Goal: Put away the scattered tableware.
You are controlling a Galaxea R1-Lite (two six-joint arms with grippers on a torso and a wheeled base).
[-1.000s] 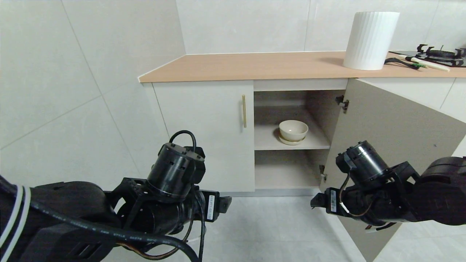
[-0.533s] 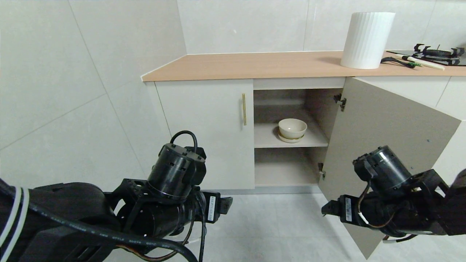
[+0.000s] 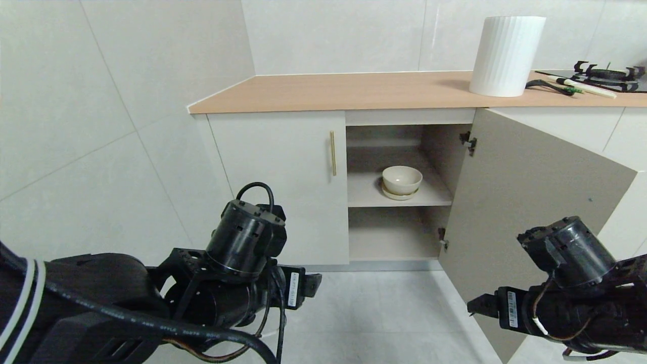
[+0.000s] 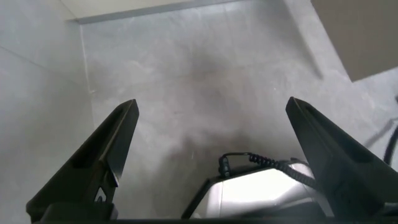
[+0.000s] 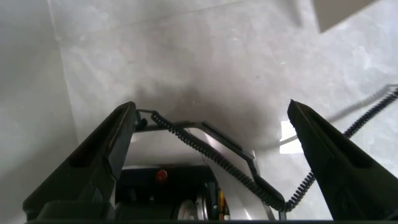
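A cream ceramic bowl (image 3: 402, 178) sits on a pale saucer (image 3: 399, 195) on the upper shelf (image 3: 364, 194) of the open cupboard (image 3: 278, 177), so that piece looks stowed. The left hand (image 4: 211, 106) and right hand (image 5: 211, 107) hang low over the floor (image 3: 379, 313), fingers spread, holding nothing. Next probably comes fetching the long utensils (image 3: 581, 86) on the wooden table (image 3: 343, 91) beside the white ribbed cylinder (image 3: 507, 55), with the right hand minding the swung-out beige door (image 3: 525, 202) just beside it; open floor lies between the hands.

We see our right gripper (image 5: 211, 107) hanging over the grey tiled floor (image 5: 186, 50), its two dark fingers (image 5: 102, 158) spread wide apart with bare floor showing between them. From the gripper, the pale corner of a cabinet door (image 5: 348, 11) lies at about one o'clock.
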